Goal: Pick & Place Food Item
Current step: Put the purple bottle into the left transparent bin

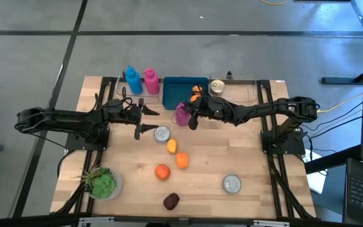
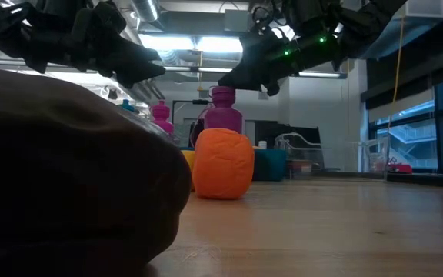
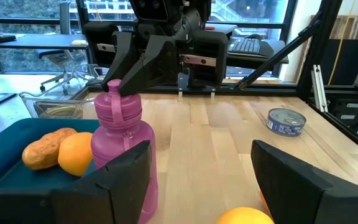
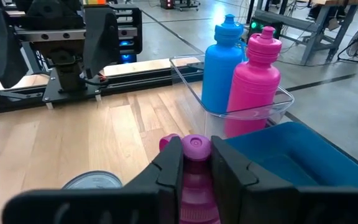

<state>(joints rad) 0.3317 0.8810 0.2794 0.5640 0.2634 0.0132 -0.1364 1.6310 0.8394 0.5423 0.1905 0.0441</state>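
Purple bottle (image 1: 181, 115) stands upright, long axis vertical, cap up, on the wooden table (image 1: 244, 157) just in front of the middle of the blue bin (image 1: 176, 88).

R gripper (image 4: 196, 163) sits at the bottle's cap, fingers (image 4: 169, 168) narrow, pressed on both sides of the cap: holding it.

L gripper (image 3: 197, 177) wide, nothing in it, pointed at the bottle from the opposite side, near but apart.

Bin holds an orange (image 3: 76, 152) and a brown food item (image 3: 45, 148).

Tin can (image 1: 162, 133) lies to the front left of the bottle. Orange pieces (image 1: 181, 160) lie farther toward the front, mid-table. Bare wood right of the bottle; second can (image 1: 232, 183) well apart, front right.
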